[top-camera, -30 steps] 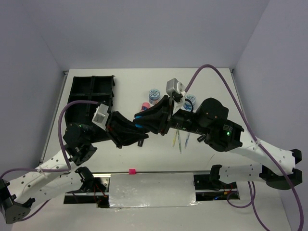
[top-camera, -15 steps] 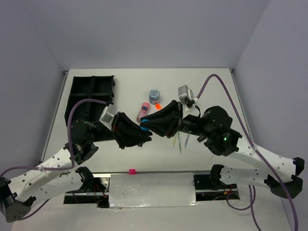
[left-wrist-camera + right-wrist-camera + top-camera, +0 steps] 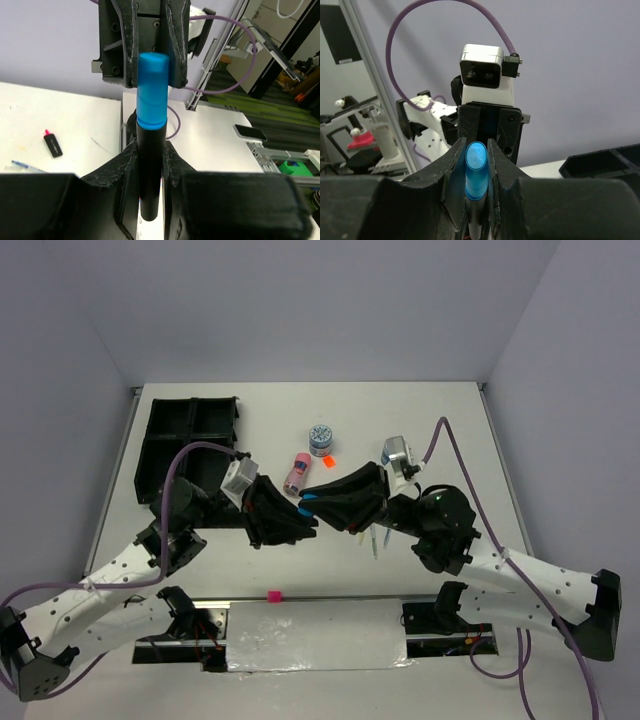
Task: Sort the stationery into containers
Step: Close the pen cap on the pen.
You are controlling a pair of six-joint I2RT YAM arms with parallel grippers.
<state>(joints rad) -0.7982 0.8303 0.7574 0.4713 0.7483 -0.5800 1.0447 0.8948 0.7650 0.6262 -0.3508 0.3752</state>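
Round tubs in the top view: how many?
2: one round tub beyond the pink tube, right of the tray. Another is partly hidden under the right arm.

1. My left gripper (image 3: 298,518) and my right gripper (image 3: 318,500) meet tip to tip above the middle of the table (image 3: 450,430).
2. The blue cap of a marker (image 3: 305,503) shows right where the tips meet.
3. Just beyond them lie a pink tube (image 3: 296,475), a small orange square (image 3: 329,462) and a round tub (image 3: 320,438).
4. The black tray (image 3: 190,440) sits at the far left.
5. Thin pens (image 3: 375,540) lie partly hidden under my right arm.
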